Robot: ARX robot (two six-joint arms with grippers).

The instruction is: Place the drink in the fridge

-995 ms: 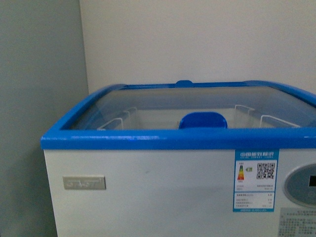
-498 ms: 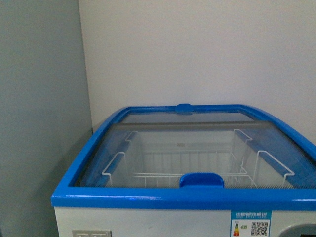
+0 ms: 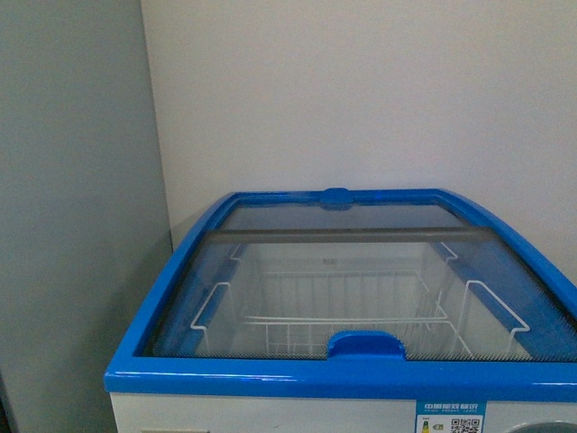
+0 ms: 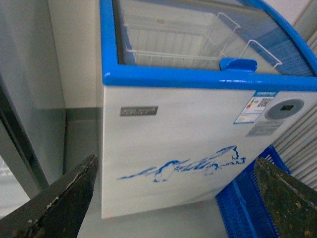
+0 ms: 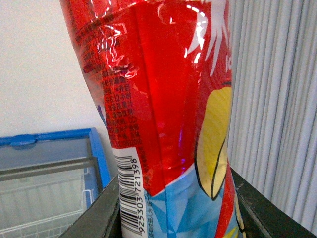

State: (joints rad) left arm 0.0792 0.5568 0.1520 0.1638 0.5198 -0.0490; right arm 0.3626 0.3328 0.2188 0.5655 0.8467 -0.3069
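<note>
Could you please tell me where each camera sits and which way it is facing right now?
Front view: on the robot's body, looking down over the fridge, its glass lid and the wall behind; no arm shows.
Left wrist view: on the left arm, facing the fridge's front; the open left gripper frames it.
Right wrist view: on the right arm, close on the drink held in the right gripper, fridge behind.
Shared: all three show the fridge.

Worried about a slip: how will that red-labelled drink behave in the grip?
The drink has a glossy, crinkled wrap, so it is probably slippery. It extends far past the right end effector, so it may tilt if bumped.
</note>
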